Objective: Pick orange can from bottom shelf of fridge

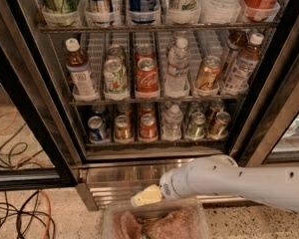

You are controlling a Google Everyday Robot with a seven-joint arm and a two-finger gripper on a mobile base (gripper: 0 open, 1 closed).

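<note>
The fridge [35,108] stands open in front of me, with a black door frame and wire racks of drinks. The bottom shelf [154,142] holds a row of short cans and one small water bottle [173,123]. The orange can [219,124], coppery with a silver top, stands at the right end of that row. My white arm [229,180] reaches in from the right, below the shelf. My gripper [159,185] is low at the frame's bottom edge, in front of the ribbed steel base [119,176], well below and left of the orange can.
On the bottom shelf, from the left, stand a blue can [96,129], a golden-brown can [123,128], a red cola can [148,126] and a greenish can [195,126]. The rack above holds tea bottles and more cans. Cables [15,218] lie on the floor at left.
</note>
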